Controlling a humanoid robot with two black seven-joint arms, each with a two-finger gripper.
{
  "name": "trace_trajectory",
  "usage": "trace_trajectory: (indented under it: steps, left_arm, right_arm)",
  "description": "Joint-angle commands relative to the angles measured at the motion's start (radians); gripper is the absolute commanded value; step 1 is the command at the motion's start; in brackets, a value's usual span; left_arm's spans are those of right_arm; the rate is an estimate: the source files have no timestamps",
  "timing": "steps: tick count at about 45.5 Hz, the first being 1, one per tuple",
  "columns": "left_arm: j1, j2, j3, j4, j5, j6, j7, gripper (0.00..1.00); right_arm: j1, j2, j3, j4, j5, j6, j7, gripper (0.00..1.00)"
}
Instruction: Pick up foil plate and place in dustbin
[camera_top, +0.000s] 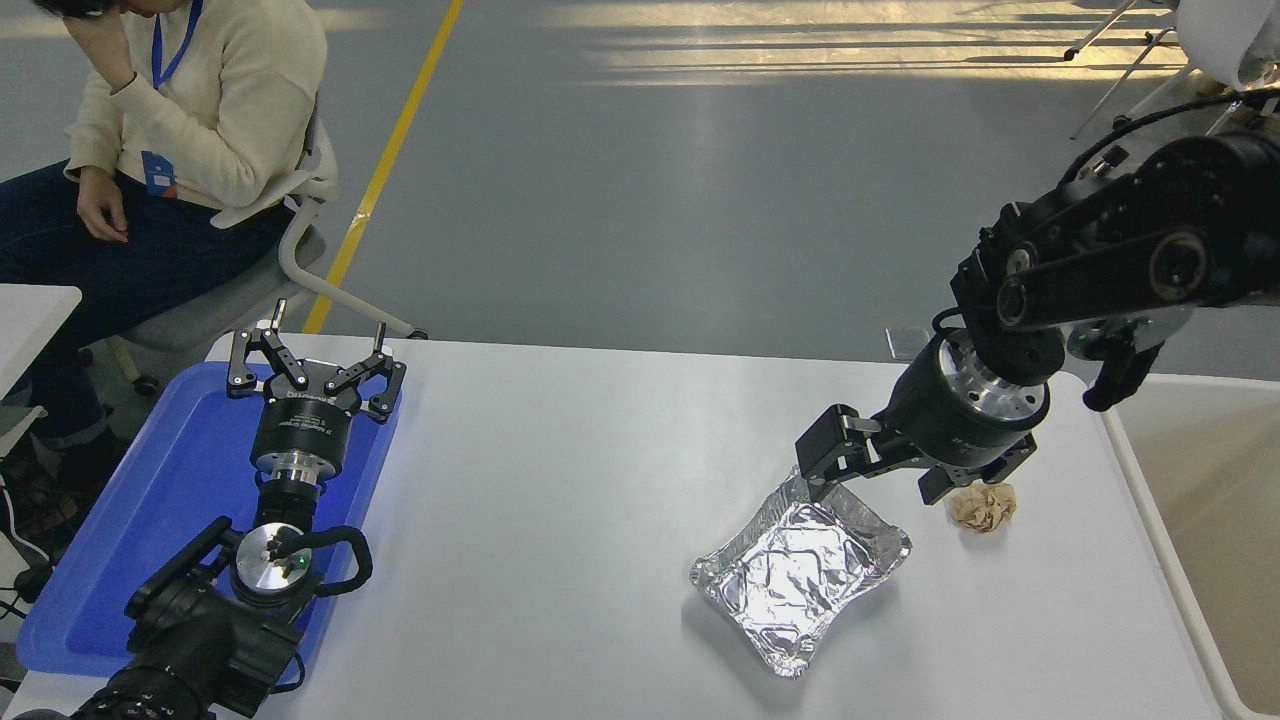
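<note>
The foil plate (798, 572), shiny and crinkled with a raised rim, lies flat on the white table right of centre. My right gripper (875, 490) hangs high above the table, pointing down, fingers spread apart and holding nothing; in the view one finger overlaps the plate's far rim, the other appears near a paper ball. The dustbin (1205, 530), off-white rim and beige inner walls, stands at the table's right edge, partly cut off by the frame. My left gripper (316, 358) is parked open over the blue tray at the left.
A small crumpled tan paper ball (983, 506) lies just right of the plate's far corner. A flat blue tray (130, 540) covers the table's left end. A person sits on a chair (290, 240) beyond the far left corner.
</note>
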Motion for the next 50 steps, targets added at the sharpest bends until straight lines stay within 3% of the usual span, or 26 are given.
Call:
trace_trajectory:
  steps: [1,31,50]
  left_arm:
    - [0.0,0.0,0.0,0.0,0.0,-0.001,0.0,1.0]
    - [0.0,0.0,0.0,0.0,0.0,-0.001,0.0,1.0]
    - [0.0,0.0,0.001,0.0,0.0,-0.001,0.0,1.0]
  right_arm:
    - [0.002,0.004,0.006,-0.001,0.0,0.001,0.0,1.0]
    - [-0.026,-0.094,0.005,0.0,-0.014,-0.011,0.0,1.0]
    - [-0.192,-0.074,-0.006,0.002,-0.028,-0.226,-0.006,1.0]
